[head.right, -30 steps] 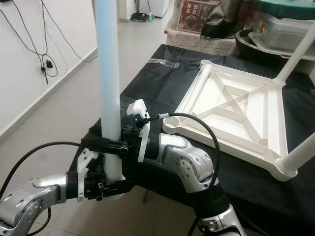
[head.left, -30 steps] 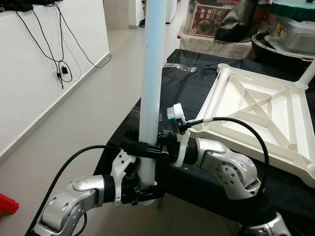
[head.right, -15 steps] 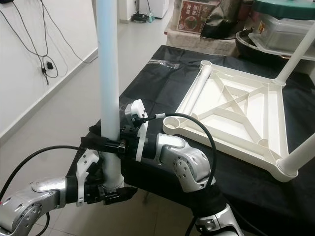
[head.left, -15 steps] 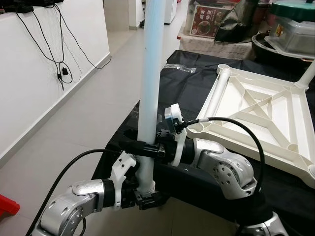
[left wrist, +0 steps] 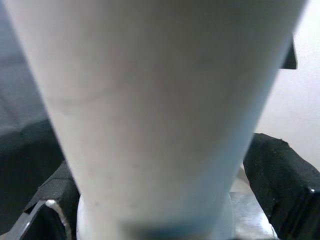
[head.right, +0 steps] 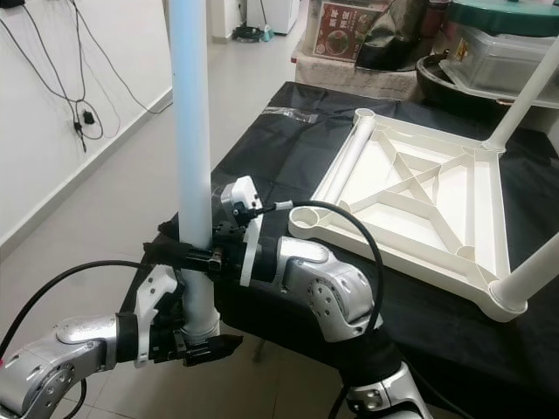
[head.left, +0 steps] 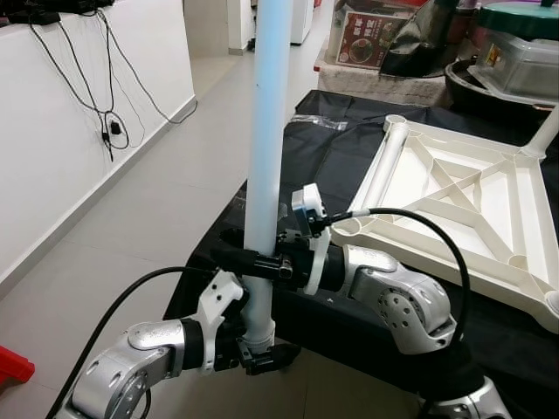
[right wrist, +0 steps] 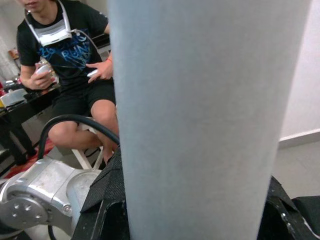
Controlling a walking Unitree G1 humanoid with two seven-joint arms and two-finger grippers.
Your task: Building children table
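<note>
Two legs are fitted to the upturned tabletop [head.left: 463, 201]; beside it, a loose leg [head.left: 266, 131] is held upright, clamped by the right tool [head.left: 253, 260] and left tool [head.left: 262, 353], not yet socketed.

Pale characters are printed on a red box [head.left: 373, 37] beyond the bench, too small to be read. Blue lettering on a seated person's black shirt [right wrist: 67, 50] cannot be deciphered.

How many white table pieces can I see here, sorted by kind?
Tabletop: 1
Fitted legs: 2
Held leg, gripped by the left pincer and right pincer: 1
Loose leg, lying along the tabletop's left side: 1
Total: 5
</note>
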